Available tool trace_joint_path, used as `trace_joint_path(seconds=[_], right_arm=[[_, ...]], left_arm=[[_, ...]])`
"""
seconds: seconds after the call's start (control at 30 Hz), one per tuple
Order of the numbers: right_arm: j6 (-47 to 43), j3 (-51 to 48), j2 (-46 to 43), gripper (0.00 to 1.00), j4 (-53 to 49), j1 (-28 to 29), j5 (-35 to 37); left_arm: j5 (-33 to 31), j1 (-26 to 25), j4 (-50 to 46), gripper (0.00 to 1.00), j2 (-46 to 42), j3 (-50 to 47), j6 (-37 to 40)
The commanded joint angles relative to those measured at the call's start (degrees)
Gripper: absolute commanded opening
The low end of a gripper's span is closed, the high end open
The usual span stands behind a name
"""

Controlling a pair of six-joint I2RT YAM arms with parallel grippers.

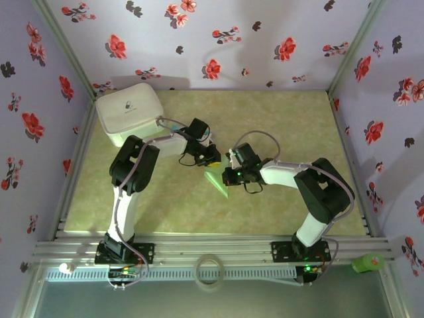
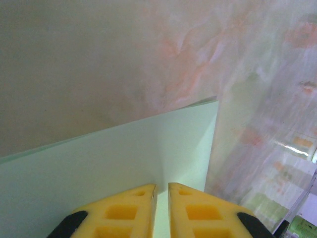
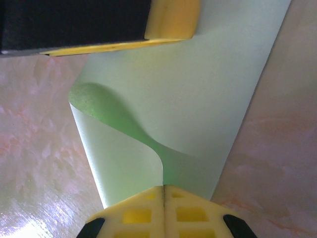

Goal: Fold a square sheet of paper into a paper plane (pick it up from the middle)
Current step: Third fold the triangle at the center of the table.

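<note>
The square sheet of paper point(image 1: 216, 179), pale mint green, lies on the table's middle. In the right wrist view the paper point(image 3: 198, 99) is doubled over, with a loose flap curling up on the left. My right gripper point(image 3: 164, 188) is shut on its near end, fingers pressed together. My left gripper point(image 2: 162, 187) presses down on the sheet, with the paper point(image 2: 124, 158) running under its yellow fingers point(image 2: 198, 208). One left finger point(image 3: 173, 20) lies on the sheet, in from its far edge. From above, the left gripper point(image 1: 211, 158) and right gripper point(image 1: 230, 173) nearly meet.
A white zipped pouch point(image 1: 129, 112) lies at the back left of the marbled table point(image 1: 285, 119). Floral walls close in the back and both sides. A tape roll point(image 1: 209, 270) and a green object point(image 1: 368, 263) rest on the front rail.
</note>
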Motion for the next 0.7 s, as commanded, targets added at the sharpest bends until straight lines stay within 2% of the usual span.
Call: trace_joint_path(seconds=[0.0,0.33,0.67], right_arm=[[-1.3,2.2,-0.1,0.02,-1.2,-0.4,-0.2],[-2.6,3.0,0.6,0.02,-3.5,-0.4,0.9],[-0.9,1.3,0.9,0.02,-1.1,-0.4,1.4]], left_arm=[[-2.6,-0.6,-4.6,0.16,1.2,-2.6,-0.4],[-2.5,-0.6,-4.2,0.16,1.5,-2.6,-0.6],[-2.4,-0.7,-4.5,0.16,1.3,-2.8,-0.5]])
